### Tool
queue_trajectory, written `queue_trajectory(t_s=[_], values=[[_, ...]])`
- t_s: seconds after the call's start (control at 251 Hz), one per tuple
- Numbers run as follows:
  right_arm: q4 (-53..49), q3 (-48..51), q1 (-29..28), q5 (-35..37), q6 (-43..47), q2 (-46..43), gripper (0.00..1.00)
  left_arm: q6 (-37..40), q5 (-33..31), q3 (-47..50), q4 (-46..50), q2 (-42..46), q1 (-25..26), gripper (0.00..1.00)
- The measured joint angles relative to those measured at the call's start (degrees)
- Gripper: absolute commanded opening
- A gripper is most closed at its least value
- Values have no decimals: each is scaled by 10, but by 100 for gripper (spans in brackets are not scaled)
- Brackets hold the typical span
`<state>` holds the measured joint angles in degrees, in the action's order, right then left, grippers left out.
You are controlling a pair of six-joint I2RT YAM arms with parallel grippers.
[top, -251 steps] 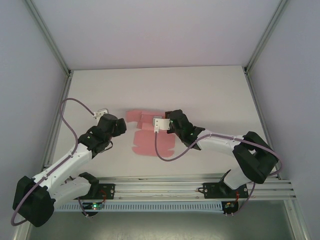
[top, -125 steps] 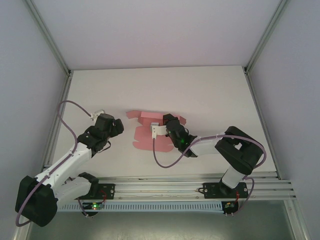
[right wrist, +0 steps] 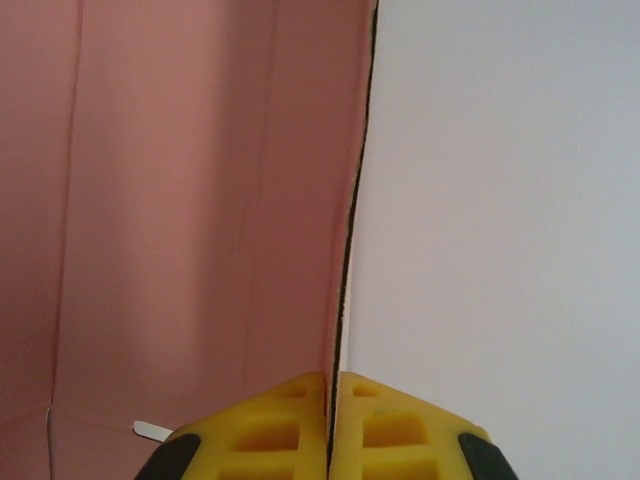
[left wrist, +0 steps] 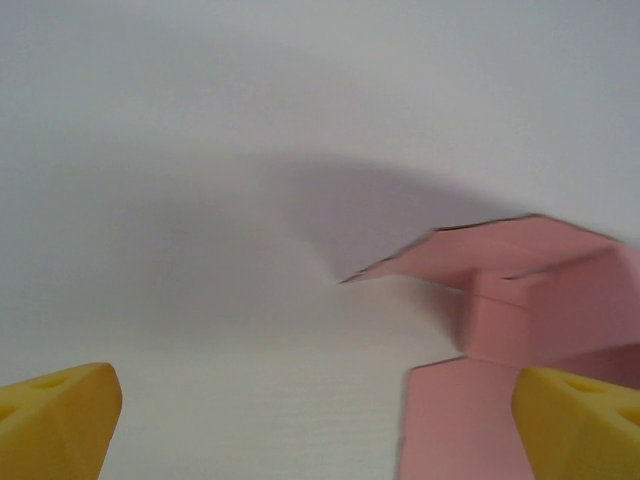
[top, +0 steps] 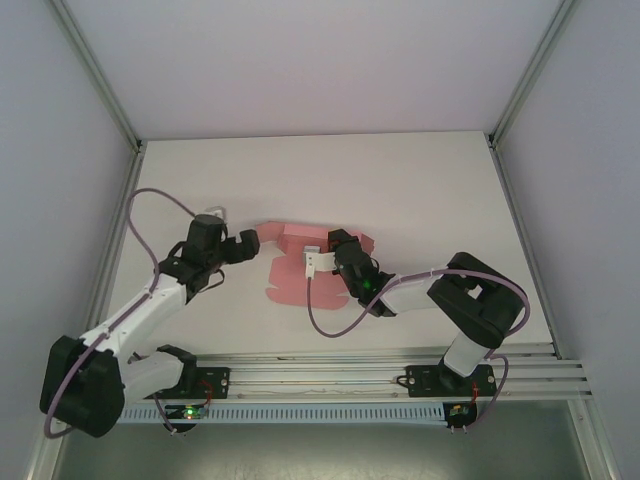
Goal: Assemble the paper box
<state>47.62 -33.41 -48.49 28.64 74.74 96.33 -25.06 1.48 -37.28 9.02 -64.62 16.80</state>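
Nearest me, my R gripper (right wrist: 332, 425) had its yellow pads (right wrist: 270, 425) pressed together on the edge of the paper box (right wrist: 200, 200). The card's edge ran straight into the seam btwn them, prob. to pin the sheet so it couldn't slide. My L gripper (left wrist: 318, 430) was spread wide and held nothing, low over the table (top: 420, 180), just beside the box's raised flap (left wrist: 480, 250). I judged it was lined up to catch that flap. Further out, the pink sheet lay mid-table, partly folded, w/ its far flaps tilted up.
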Motion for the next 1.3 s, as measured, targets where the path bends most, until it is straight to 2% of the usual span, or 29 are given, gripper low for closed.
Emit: queue_trajectory(t_s=[0.104, 0.219, 0.379, 0.439, 0.523, 0.658, 0.746, 0.858, 0.91, 0.958, 1.01, 1.054, 1.165, 1.301], values=[[-9, -6, 3, -8, -9, 0, 0, 70, 53, -62, -5, -62, 0, 100], [-16, -10, 7, -13, -15, 0, 0, 150, 83, -142, 9, -127, 0, 99], [-24, -15, 11, -20, -24, 0, 0, 246, 119, -210, 60, -192, 0, 85], [-24, -15, 11, -20, -24, 0, 0, 272, 127, -228, 83, -214, 0, 70], [-30, -18, 11, -19, -26, 0, 0, 303, 134, -256, 118, -247, 0, 61], [-40, -22, 11, -19, -30, -1, 0, 338, 137, -298, 153, -295, 0, 53], [-46, -23, 11, -20, -31, -3, 0, 350, 138, -323, 172, -319, 0, 48], [-52, -25, 11, -20, -37, -5, 0, 369, 154, -346, 192, -342, 0, 26], [-54, -25, 11, -20, -39, -5, 0, 370, 166, -348, 199, -344, 0, 24], [-55, -26, 11, -19, -40, -6, 0, 373, 175, -348, 207, -343, 0, 17], [-60, -29, 12, -16, -42, -5, 0, 373, 181, -346, 210, -342, 1, 16], [-64, -31, 12, -12, -43, -5, 0, 373, 183, -342, 210, -338, 4, 11], [-72, -34, 12, -10, -45, -6, 0, 356, 187, -316, 207, -311, 24, 9], [-78, -35, 11, -10, -45, -6, 0, 279, 167, -285, 181, -283, 44, 4]])
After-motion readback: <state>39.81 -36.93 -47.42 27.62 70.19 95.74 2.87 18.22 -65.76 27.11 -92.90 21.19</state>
